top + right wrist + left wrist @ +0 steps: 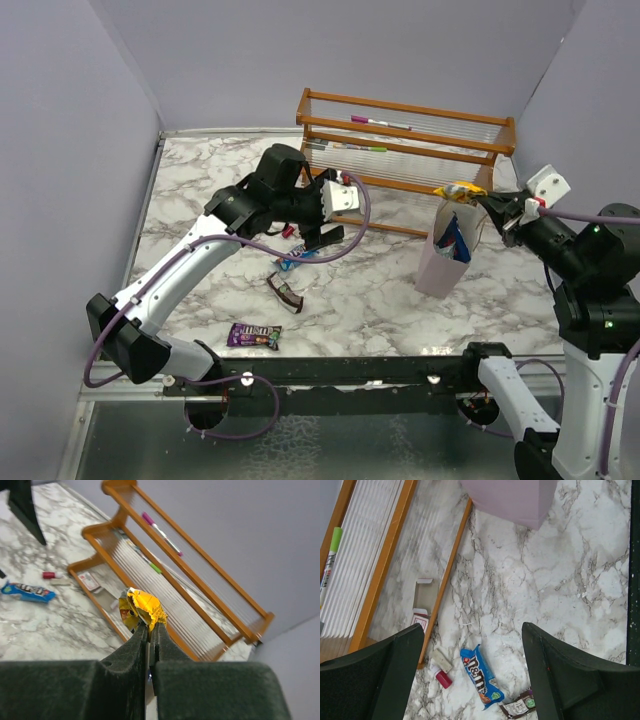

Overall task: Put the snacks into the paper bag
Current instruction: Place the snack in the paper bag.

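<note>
Now, at centre-left of the overhead view, lower the left gripper (325,212), jaws spread wide and empty, straight onto the blue packet (297,253) lying flat just beneath, straddling its narrow sides. Further right, with the right gripper (492,203) pinching the yellow packet (458,190) just over the paper bag (443,262), right of centre, line up with the mouth before letting go, to avoid clipping the rim.

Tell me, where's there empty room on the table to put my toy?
Two bare patches: the near table between the purple packet and the paper bag, and the far left corner beside the rack. It's crowded under the left hand, where the blue packet and brown packet lie. The right hand grips a yellow snack near the bag.
</note>
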`<state>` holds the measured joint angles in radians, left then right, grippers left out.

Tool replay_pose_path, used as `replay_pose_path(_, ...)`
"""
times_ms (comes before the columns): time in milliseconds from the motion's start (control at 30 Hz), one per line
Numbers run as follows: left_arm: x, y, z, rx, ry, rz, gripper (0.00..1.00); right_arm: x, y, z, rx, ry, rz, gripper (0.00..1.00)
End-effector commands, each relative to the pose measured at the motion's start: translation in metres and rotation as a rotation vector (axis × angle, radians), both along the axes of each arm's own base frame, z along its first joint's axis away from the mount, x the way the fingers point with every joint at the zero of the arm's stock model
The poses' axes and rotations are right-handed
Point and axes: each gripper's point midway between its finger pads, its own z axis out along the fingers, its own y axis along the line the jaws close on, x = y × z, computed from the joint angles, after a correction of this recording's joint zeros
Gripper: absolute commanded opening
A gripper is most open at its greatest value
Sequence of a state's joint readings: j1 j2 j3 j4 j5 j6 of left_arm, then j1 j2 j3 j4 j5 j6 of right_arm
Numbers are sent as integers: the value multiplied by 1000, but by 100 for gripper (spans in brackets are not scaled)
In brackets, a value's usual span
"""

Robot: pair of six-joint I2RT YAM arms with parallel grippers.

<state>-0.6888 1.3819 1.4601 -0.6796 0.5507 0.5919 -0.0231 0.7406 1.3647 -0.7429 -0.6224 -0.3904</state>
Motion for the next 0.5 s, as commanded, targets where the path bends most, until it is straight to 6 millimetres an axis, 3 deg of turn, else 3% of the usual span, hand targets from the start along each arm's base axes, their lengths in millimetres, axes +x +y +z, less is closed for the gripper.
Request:
replay_pose_path(0,8,7,6,-1,-50,62,83,2,-43,-4,-42,22,-242,1)
replay_pose_path(300,9,7,5,-4,-51,69,83,15,-76,-18,-82,92,-412,1)
replay_pose_path(467,9,7,4,-2,-49,70,83,33,-62,-41,-108,213,-302,1)
